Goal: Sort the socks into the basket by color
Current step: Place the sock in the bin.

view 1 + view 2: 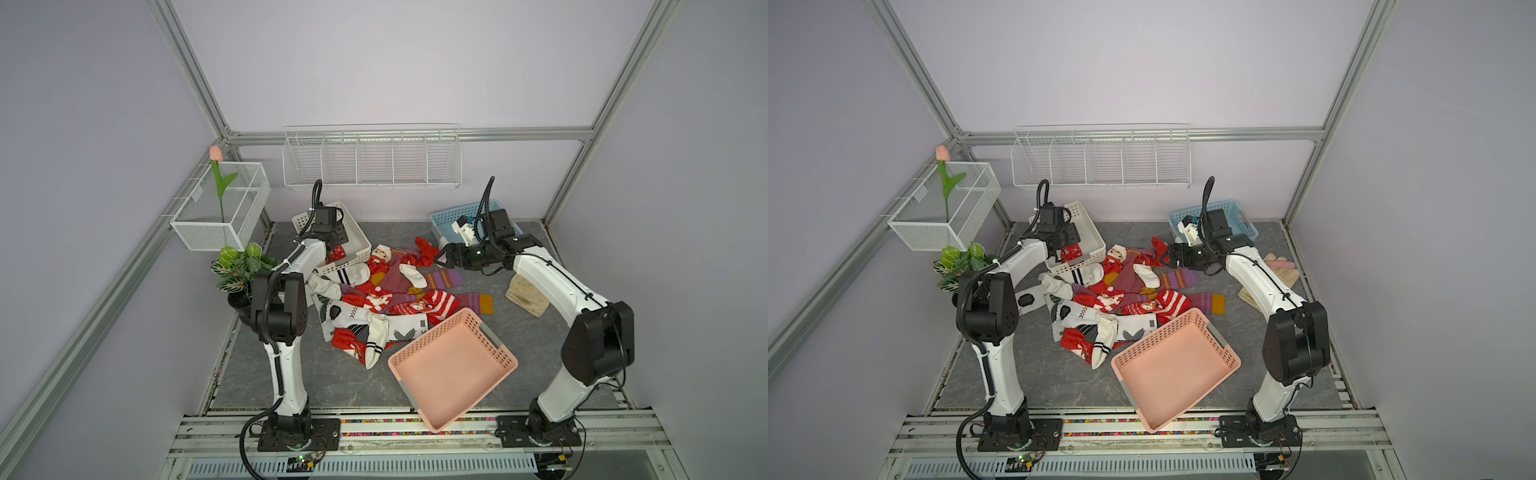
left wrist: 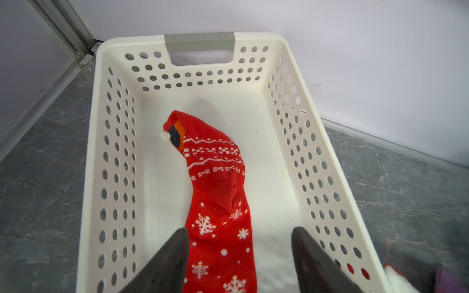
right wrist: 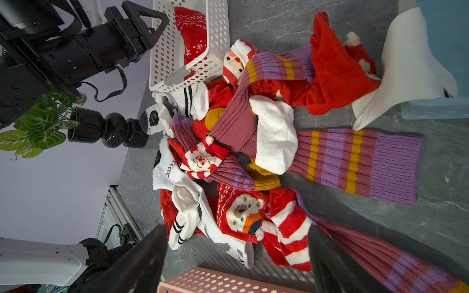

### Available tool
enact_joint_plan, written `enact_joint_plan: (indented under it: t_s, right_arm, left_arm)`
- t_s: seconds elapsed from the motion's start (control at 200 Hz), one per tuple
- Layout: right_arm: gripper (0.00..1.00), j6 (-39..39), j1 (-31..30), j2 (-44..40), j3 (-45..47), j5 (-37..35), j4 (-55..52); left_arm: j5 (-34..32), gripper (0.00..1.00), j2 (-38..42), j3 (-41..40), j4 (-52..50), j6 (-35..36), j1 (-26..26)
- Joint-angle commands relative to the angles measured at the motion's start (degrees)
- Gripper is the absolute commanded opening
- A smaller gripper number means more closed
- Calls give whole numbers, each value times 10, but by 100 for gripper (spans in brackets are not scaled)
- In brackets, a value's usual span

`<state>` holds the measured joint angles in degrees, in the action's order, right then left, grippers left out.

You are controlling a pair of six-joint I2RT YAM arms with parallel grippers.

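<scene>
Currently, left pincer point(image 2: 239, 230): spread, hanging over the white basket point(image 2: 96, 126); pinching nothing.
red snowflake sock point(image 2: 218, 203): lies lengthwise on the floor of the white basket, below the gap between the left pincer's fingers point(image 2: 172, 253); one finger's edge overlaps its side in the left wrist view.
white basket, place: far left of the surface point(image 1: 340, 382), close to the back wall; its near end meets the sock pile point(image 1: 382, 299).
right pincer point(image 3: 234, 241): spread wide, nothing between its fingers; held above the pile's far right edge.
sock pile, contents: red Santa and striped socks, white socks with black stripes, purple-maroon socks with orange bands, tangled and overlapping in the middle of the surface.
purple-maroon sock point(image 3: 355, 162): stretched flat at the pile's right edge, a white sock over one end.
blue basket point(image 3: 431, 109): far right of the surface; a white sock point(image 3: 406, 63) draped against its rim.
pink basket point(image 1: 432, 334): near side, tilted, one corner over the front rail; its far wall against the pile's nearest socks.
beige gloves point(image 1: 525, 297): right of the pile, partly hidden under the right arm point(image 1: 552, 282).
potted plant point(image 1: 241, 266): left edge, behind the left arm.
</scene>
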<state>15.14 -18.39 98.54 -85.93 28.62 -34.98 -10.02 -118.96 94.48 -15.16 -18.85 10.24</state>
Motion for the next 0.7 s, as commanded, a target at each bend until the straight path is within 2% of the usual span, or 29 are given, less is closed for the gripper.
enact_joint_plan:
  t_s: [0.0,0.12,0.305,0.695]
  right_arm:
    - [88,-10,2,6,-7,-2,-9]
    - [88,-7,-3,6,-5,-5,-12]
    - [89,-8,-18,1,0,-18,-17]
    - [88,-6,-48,-17,14,-40,-39]
  left_arm:
    - [19,62,57,-29,3,1,-1]
    - [29,62,107,-62,-1,-1,5]
    - [16,61,191,-128,-42,-16,47]
    - [-60,56,388,-352,-115,-231,186]
